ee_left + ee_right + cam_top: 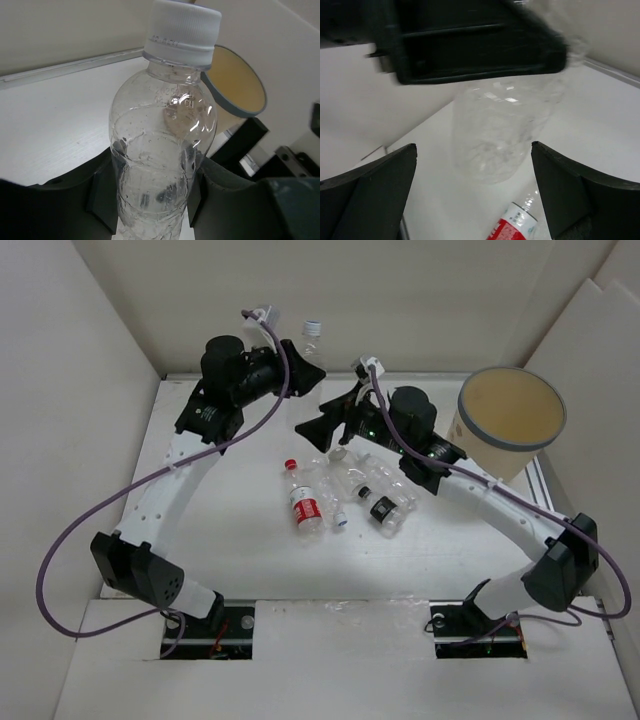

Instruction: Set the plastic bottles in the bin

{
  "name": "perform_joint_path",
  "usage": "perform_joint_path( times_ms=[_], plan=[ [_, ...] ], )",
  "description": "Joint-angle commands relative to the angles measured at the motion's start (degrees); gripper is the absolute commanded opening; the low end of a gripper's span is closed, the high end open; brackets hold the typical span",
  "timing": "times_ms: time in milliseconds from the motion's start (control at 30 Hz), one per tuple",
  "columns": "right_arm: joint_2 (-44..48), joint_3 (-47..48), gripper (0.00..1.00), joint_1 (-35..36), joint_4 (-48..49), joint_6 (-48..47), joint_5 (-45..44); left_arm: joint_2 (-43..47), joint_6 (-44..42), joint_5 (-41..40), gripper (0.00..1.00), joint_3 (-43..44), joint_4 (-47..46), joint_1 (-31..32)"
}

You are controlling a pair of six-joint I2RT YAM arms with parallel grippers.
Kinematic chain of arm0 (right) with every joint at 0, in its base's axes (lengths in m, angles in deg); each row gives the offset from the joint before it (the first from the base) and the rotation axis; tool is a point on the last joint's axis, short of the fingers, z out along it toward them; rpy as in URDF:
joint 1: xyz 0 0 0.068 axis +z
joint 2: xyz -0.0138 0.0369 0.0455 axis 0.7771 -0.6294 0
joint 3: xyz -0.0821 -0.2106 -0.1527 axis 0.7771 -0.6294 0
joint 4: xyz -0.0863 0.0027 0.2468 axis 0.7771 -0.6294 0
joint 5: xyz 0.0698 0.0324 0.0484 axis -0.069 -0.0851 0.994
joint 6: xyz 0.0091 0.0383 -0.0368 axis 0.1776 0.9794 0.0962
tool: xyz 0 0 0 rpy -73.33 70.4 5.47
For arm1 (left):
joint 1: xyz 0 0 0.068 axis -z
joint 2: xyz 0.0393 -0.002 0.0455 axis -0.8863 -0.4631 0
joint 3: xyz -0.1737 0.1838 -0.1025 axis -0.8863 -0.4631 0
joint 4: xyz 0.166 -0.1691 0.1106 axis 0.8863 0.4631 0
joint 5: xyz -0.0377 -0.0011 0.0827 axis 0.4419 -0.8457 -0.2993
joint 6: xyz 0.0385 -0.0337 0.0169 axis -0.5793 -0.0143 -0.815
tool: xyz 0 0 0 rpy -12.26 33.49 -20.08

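You saw the left gripper point(152, 172) clamped on a clear, ridged plastic bottle point(165, 125), white ribbed cap point(182, 32) up, left of the tan round bin point(239, 80). The right gripper point(474, 150) stood wide open, empty, near that bottle.

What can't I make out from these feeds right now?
Top view: how many piled bottles there are; they overlap under the right arm.
Top view: label text, too small.
Left wrist: base of the held bottle, below the frame edge.
Right wrist: red-label bottle, cut off by the bottom edge.
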Motion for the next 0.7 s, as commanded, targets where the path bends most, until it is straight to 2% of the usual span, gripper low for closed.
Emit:
perform_joint_path(
  times_ms=[0,133,333,433,467,500,533,567,600,633,667],
  plan=[
    [-0.9,0.8,1.0,0.4,0.2,0.4,-11.9,5.2,5.4,1.6,0.0,-0.1,-2.2,2.3],
    [-2.7,2.2,1.0,1.7,-2.9,1.7,-18.4,5.2,6.5,-0.6,0.0,-0.6,-1.6,2.9],
    [-5.8,4.7,1.0,1.7,-1.3,1.7,-12.3,5.8,8.4,2.7,0.0,-1.8,-3.5,2.9],
    [-6.4,4.7,0.93,1.7,2.1,1.7,-8.0,5.1,9.0,4.1,0.0,-2.3,-4.8,2.9],
    [-6.4,4.7,0.76,1.7,2.1,1.7,-8.0,5.1,9.0,4.1,0.01,-2.3,-4.8,2.9],
    [-6.4,4.7,0.65,1.7,2.1,1.7,-8.0,5.1,9.0,4.1,0.06,-2.3,-4.8,2.9],
    [-6.4,4.7,0.47,1.7,2.1,1.7,-8.7,5.1,9.0,3.5,0.15,-3.0,-5.4,2.9],
    [-5.8,3.8,0.33,1.7,2.1,1.7,-9.2,5.6,9.0,3.0,0.27,-3.6,-5.4,2.9],
    [-5.3,3.3,0.15,0.9,2.1,1.7,-9.8,6.4,9.0,3.0,0.66,-3.6,-5.4,2.9],
    [-5.3,2.6,0.09,0.3,2.1,1.7,-10.3,6.4,9.0,2.3,0.9,-4.6,-6.7,2.9],
    [-4.5,2.6,0.08,-0.4,1.5,1.7,-10.3,7.3,9.0,1.6,1.0,-5.2,-6.7,2.9]
  ],
)
